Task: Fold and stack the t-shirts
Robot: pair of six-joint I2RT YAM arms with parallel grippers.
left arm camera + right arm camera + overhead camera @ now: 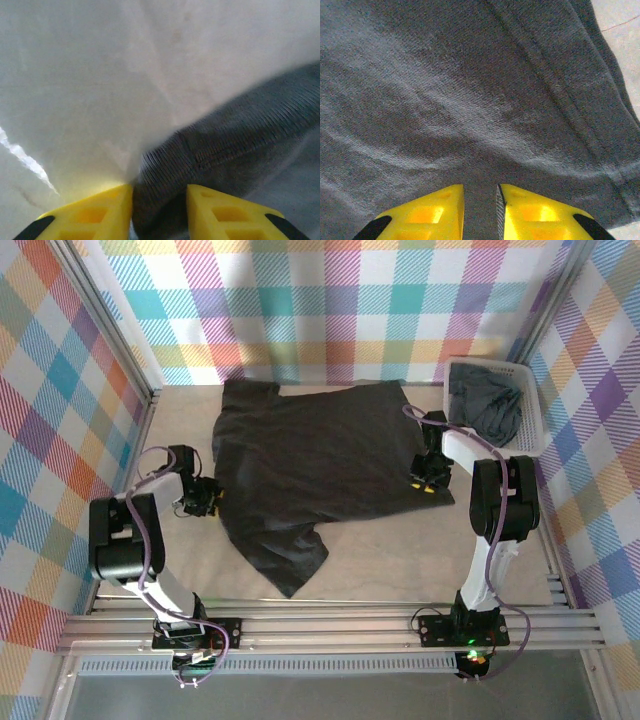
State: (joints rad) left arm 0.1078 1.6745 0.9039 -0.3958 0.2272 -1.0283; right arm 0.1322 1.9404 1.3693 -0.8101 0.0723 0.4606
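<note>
A big dark t-shirt [310,465] lies spread out in the middle of the pale surface [400,560]. Its front is mostly flat. One sleeve sticks out toward the near side and the other sits by the far wall. The left gripper [205,497] is down low at the left edge of the t-shirt. Up close, its two yellow fingers [100,212] have a bunched bit of the cloth edge between them. The stitched hem [200,155] runs just past the tips, and the bare surface shows beside it. The fingers are still closing on that bit of cloth. The right gripper [428,480] is down at the right edge of the t-shirt. Its yellow fingers [535,210] are very close together, with only a thin strip of grey cloth in the gap. They are part open over the cloth, not squeezing it. A seam runs across the cloth in front of them. A white basket [530,380] sits in the far right corner of the surface, just beside the right arm. Another t-shirt [485,408], grey and crumpled, is inside it. The walls [330,300] around the surface have bright checks.
</note>
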